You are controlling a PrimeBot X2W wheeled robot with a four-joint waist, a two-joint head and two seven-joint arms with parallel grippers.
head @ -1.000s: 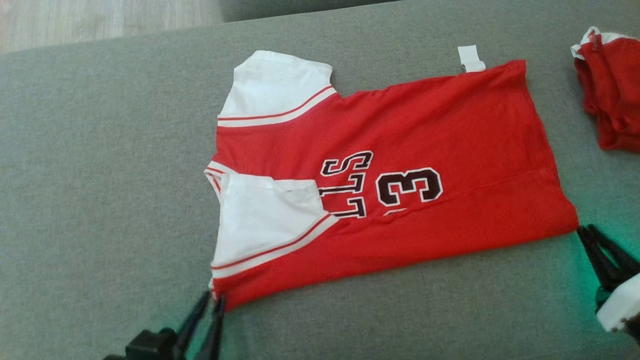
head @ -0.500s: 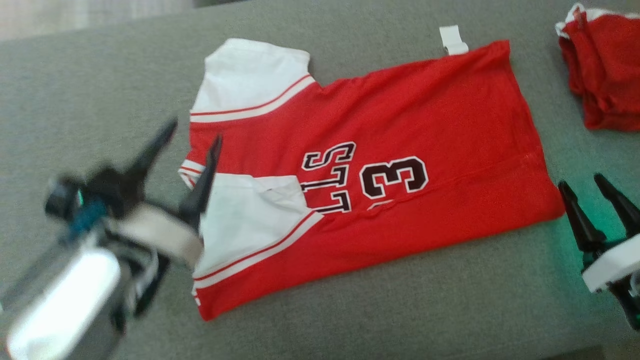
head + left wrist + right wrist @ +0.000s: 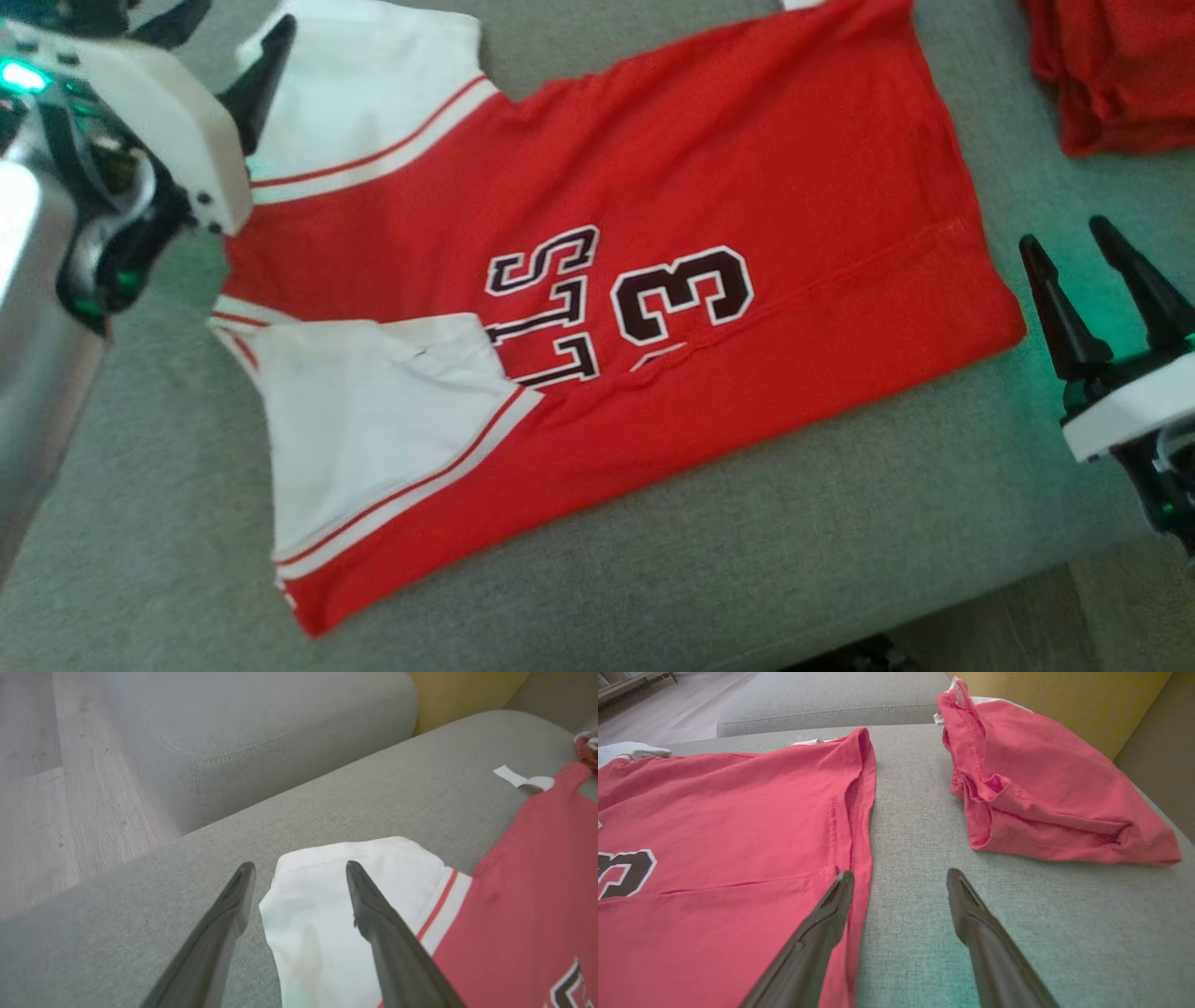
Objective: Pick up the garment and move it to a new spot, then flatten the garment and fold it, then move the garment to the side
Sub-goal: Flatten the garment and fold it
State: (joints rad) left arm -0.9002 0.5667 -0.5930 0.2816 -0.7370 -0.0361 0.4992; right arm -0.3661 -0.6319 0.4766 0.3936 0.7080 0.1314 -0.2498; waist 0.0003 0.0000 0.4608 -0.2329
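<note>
A red jersey (image 3: 653, 168) with white sleeves and dark "LLS 3" lettering lies spread on the grey sofa seat (image 3: 747, 560), its near long edge folded over the front. My left gripper (image 3: 233, 23) is at the far left, open, and its fingers straddle the corner of the far white sleeve (image 3: 327, 905) in the left wrist view, where the left gripper (image 3: 299, 865) holds nothing. My right gripper (image 3: 1064, 235) is open beside the hem at the right. In the right wrist view, the right gripper (image 3: 900, 873) has one finger over the hem edge (image 3: 861, 826).
A second red garment (image 3: 1111, 75) lies bunched at the far right, close to the hem (image 3: 1041, 788). A white label (image 3: 523, 779) sticks out at the jersey's far edge. The seat's front edge and floor (image 3: 1120, 607) are near my right gripper. Another grey cushion (image 3: 257, 742) lies beyond.
Both grippers have opened and let go of the jersey's near corners. My left arm has swung up to the far sleeve. The camera has shifted too.
</note>
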